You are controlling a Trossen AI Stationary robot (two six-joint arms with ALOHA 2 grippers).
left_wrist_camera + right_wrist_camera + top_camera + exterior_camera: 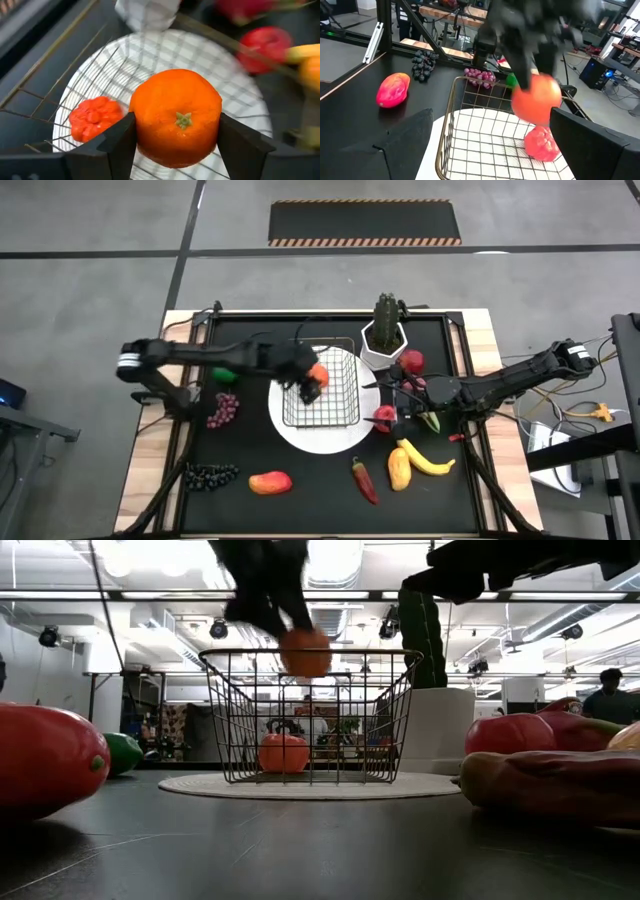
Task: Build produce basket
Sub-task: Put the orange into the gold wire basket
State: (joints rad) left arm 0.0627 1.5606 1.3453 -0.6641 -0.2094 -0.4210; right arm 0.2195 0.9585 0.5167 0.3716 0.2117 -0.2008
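Your left gripper [312,378] is clamped on the orange [176,120], one finger on each side of it, holding it at rim height over the left part of the basket [322,386]. The basket stands on the white plate [318,436], with one red piece [93,116] already on its floor. Your right gripper [395,402] hangs beside the basket's right wall, fingers spread, nothing between them.

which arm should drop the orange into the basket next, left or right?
Left. Its gripper is shut on the orange, held above the basket at rim height. The right gripper is beside the basket, near the apples, with open fingers.
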